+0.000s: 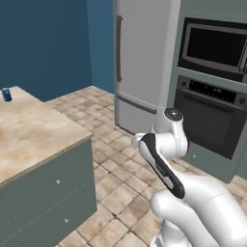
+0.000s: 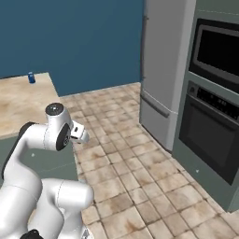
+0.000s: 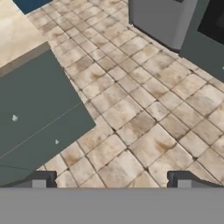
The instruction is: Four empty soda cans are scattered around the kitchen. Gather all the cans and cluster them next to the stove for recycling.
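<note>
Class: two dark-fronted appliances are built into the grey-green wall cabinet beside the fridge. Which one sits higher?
The black microwave with the plain glass window sits higher; the black built-in oven below it carries a keypad strip.

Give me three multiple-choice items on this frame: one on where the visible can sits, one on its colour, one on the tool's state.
1. Where is the soda can?
A. on the floor tiles
B. at the far end of the beige countertop
C. inside the oven

2. What colour is that can?
A. blue
B. green
C. yellow

3. How is the tool?
A. shut on a can
B. shut, empty
C. open, holding nothing

Key: 1 B, it stands on the counter's far end near the blue wall; 2 A, blue in both base views; 3 C, the hand view shows its fingertips wide apart over bare floor tiles.
</note>
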Robot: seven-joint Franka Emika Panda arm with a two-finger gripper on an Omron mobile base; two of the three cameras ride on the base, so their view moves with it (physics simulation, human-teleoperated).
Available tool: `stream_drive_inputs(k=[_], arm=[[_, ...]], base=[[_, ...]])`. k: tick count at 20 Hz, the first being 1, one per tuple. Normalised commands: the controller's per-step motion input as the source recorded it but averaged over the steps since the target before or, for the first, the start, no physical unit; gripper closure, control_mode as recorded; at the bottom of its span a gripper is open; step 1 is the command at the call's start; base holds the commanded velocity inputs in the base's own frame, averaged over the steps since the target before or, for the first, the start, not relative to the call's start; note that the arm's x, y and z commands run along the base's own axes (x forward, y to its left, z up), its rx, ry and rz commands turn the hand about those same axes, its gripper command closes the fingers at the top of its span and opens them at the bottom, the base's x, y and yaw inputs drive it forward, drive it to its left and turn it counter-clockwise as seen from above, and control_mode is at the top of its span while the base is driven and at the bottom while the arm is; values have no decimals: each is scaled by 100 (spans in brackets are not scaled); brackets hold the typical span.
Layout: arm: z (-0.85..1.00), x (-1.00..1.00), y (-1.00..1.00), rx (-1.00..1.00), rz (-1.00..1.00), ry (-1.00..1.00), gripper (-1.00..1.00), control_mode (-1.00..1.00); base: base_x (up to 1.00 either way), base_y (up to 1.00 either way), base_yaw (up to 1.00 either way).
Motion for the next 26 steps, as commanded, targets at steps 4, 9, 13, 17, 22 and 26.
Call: stream_drive_inputs(k=[4,9,13,17,22,26], arm=[[0,0,0,0,0,0,-100,100],[0,0,0,0,0,0,-100,100],[0,0,0,0,0,0,-100,100],[0,0,0,0,0,0,-100,100],[0,0,0,0,0,0,-100,100],[0,0,0,0,0,0,-100,100]], base=[[56,-26,17],[56,-27,16],[56,-26,17],[55,-26,17],[56,-25,18],[57,-26,17]])
